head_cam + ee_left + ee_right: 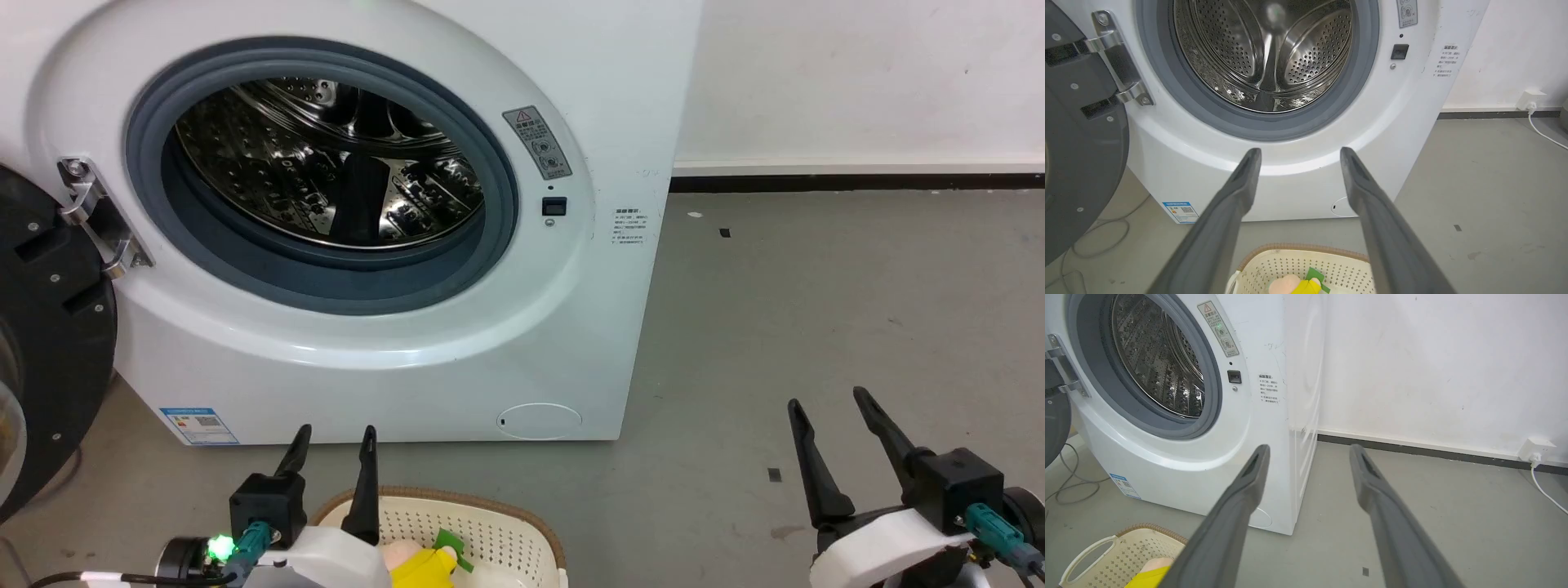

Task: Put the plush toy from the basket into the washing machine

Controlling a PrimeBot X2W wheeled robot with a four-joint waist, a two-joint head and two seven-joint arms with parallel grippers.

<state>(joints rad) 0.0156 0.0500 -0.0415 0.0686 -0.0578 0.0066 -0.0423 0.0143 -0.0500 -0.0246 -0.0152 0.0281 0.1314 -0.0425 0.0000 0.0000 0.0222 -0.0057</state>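
The plush toy (424, 562), pale pink with yellow and a green bit, lies in the cream basket (506, 523) at the bottom of the head view. The left wrist view shows the toy (1298, 284) in the basket (1274, 261), and the right wrist view shows the toy (1152, 571) in the basket (1122, 551). The white washing machine (457, 327) stands just behind, its black door swung open to the left and its steel drum bare. My left gripper (336, 437) is open and points forward at the washer. My right gripper (829, 400) is open over the floor to the right.
The open door (41, 343) juts out at the left, with cables (1098, 241) on the floor beneath it. A white wall (857, 82) with a dark skirting runs behind. A wall socket and white cord (1537, 457) sit at the far right. Grey floor (816, 310) spreads right of the washer.
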